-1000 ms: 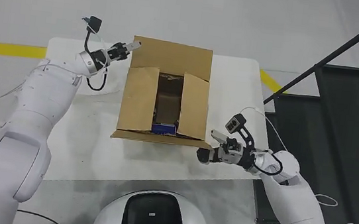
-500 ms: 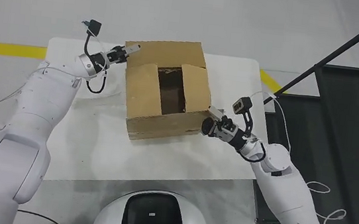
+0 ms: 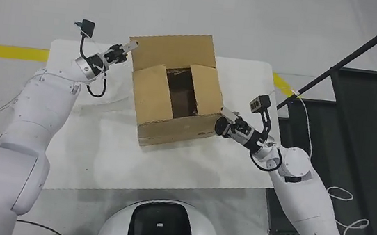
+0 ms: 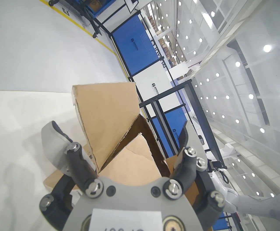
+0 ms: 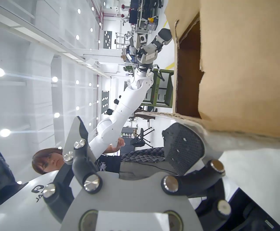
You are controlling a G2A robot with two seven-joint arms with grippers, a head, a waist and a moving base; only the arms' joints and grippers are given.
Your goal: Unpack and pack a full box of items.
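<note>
box (image 5: 236, 65) edge against right fingers (image 5: 183, 146)

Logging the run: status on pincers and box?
Left pincer open, far corner of box. Right pincer open, near corner. Box on table, flaps half over opening.

Only way into the box (image 3: 146, 132) from above is the dark slot (image 3: 179, 92) between the left flap (image 3: 152, 94) and right flap (image 3: 206, 88), both half folded over the opening. The back flap (image 3: 172, 47) is folded open outward on the far side. The left gripper (image 3: 133, 46) crowds the far-left corner and the right gripper (image 3: 220, 122) the near-right, with bare table (image 3: 101, 149) along the near side.
</note>
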